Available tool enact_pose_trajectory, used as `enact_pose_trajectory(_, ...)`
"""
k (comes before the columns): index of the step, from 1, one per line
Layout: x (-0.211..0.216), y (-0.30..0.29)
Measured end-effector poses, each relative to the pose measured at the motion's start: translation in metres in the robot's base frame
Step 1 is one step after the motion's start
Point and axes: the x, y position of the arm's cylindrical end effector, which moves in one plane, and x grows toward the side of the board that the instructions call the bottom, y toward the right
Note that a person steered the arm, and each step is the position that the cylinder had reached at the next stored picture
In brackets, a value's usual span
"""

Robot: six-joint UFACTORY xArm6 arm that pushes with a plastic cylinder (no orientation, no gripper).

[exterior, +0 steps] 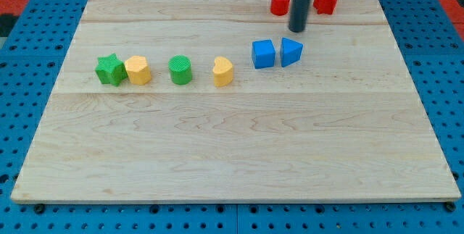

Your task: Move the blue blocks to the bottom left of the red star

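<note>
Pushing from here, you risk splitting the blue cube (263,53) and blue triangular block (291,51), which sit side by side mid-table (232,154). Beyond them my tip (297,30) touches nothing; this end effector is a plain rod, holding nothing. Farther back, you could nudge the red cylinder (280,2) or the red star (325,0).

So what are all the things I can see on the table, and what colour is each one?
Star: 1, green, far at the view's left, touching the next block.
Hexagon-like block: 1, yellow, right of the green star.
Cylinder: 1, green, mid row.
Heart-like block: 1, yellow, right of the cylinder.
Cube: 1, blue, right of centre.
Wedge-like block: 1, blue, beside the cube.
Round block: 1, red, view's top.
Red star: 1, red, view's top right.
Board: 1, pale wood.
My tip: 1, dark, just above the blue blocks.
</note>
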Motion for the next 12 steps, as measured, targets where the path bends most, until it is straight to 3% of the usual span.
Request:
enact_pose_trajectory(1,0.096,0.022)
enact_pose_trajectory(2,0.105,-0.050)
enact_pose_trajectory(3,0.061,-0.058)
enact_pose_trajectory(5,0.019,-0.058)
enact_pose_trajectory(7,-0.017,-0.018)
enact_pose_trajectory(8,-0.014,0.012)
enact_pose_trajectory(9,0.080,-0.026)
enact_pose_trajectory(10,0.106,-0.102)
enact_pose_trajectory(11,0.077,-0.120)
enact_pose_trajectory(12,0.041,-0.091)
